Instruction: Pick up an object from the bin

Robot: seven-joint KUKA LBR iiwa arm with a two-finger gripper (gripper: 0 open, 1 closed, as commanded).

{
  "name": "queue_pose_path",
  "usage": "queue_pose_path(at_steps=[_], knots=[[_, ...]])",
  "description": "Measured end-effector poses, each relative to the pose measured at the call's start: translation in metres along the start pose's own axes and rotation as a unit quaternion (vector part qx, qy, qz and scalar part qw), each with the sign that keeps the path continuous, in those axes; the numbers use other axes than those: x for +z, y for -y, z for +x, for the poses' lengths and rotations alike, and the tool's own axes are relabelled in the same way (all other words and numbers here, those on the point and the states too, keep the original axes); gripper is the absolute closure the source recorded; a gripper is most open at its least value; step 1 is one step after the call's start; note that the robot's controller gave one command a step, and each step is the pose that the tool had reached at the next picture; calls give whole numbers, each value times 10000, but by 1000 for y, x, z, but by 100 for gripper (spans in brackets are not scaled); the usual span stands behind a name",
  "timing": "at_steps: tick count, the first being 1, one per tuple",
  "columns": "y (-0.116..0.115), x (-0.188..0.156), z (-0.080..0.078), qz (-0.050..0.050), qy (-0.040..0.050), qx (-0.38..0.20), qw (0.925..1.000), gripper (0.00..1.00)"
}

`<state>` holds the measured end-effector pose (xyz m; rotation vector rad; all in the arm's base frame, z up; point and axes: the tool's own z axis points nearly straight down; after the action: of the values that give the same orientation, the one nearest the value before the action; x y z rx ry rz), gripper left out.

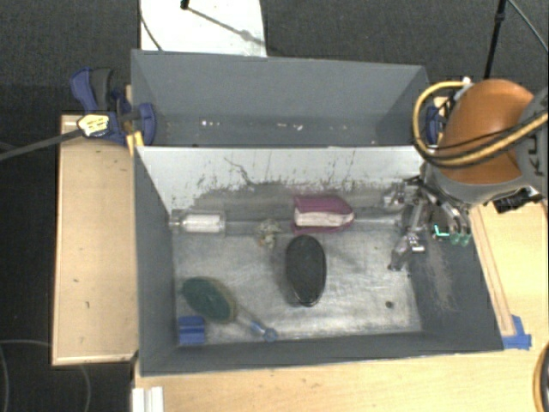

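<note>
1. Pincer [405, 249] and wrist, under the orange cover [485, 131], hang low at the right side of the bin [257, 101], over bare floor. Whether it is open or closed I cannot tell, since dark metal parts run together there. I make out nothing held in it.
2. Black oval object [304, 269]: this lies near the middle of the floor, left of the pincer and apart from it, and is the nearest likely pick. It looks smooth, rounded and probably rigid, so it may slip. I judge a grip across its narrow width, at the middle, to be safest. Its weight and material cannot be read.
3. Maroon and white packet [323, 214]: it rests against the foot of the back wall, just beyond the oval. It seems light and perhaps soft. The wall behind it leaves little room, so its long sides are awkward to take.
4. Green round brush [208, 299]: it sits at the front left with a thin handle running right. It is probably light, and its head is the surer hold.
5. Clear tube [199, 223]: it lies at the back left along the wall. It is likely to roll, and its ends are hard to make out.
6. Blue block [190, 330]: it sits tight in the front left corner, partly cut off by the rim.
7. Small pale bit [268, 233]: it lies left of the packet and is too small to identify.
</note>
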<state>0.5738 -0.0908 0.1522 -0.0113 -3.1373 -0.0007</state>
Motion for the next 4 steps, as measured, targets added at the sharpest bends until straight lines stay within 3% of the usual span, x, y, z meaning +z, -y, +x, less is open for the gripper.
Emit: queue_pose_path(at_steps=[1,2,3,4], knots=[[-61,-4,0,-18,20,117,9999,0],[-114,31,-11,-10,1,-1010,9949,0],[-155,78,-12,0,21,-2657,9641,0],[-154,74,-15,15,56,-2645,9644,100]])
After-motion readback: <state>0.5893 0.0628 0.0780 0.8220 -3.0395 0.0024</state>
